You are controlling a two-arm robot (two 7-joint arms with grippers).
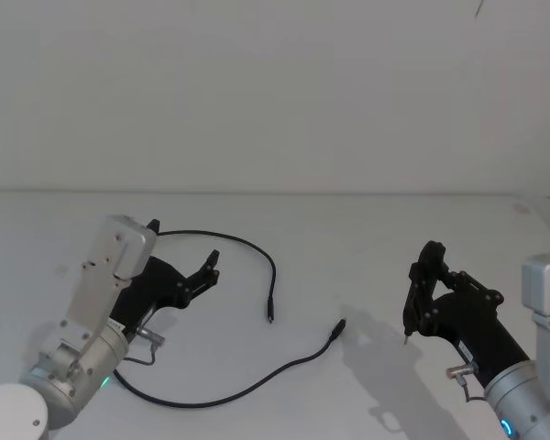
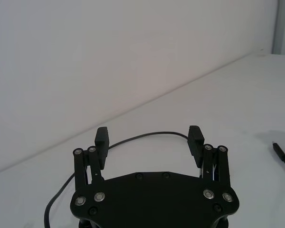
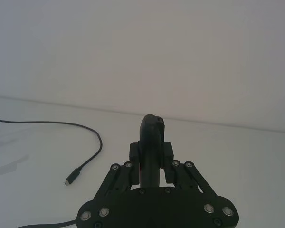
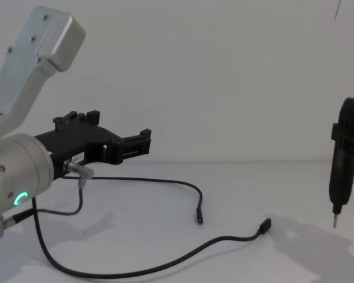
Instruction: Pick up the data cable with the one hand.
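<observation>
Hovering spread over the counter [image 1: 367, 238], the left gripper [image 2: 148, 137] has yet to grasp the cable [image 1: 274, 275]; the right gripper [image 3: 152, 154] pinches a tool [image 4: 342, 159].

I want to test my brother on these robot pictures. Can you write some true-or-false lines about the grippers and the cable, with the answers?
1. The left gripper has its jaws open. True.
2. The data cable hangs in the air. False: it lies on the table.
3. The right gripper is shut on a slim pen-shaped tool. True.
4. The cable's two plugs touch. False: one plug and the other plug lie apart, with bare table between them.
5. The left gripper holds the cable. False: its jaws are empty.
</observation>
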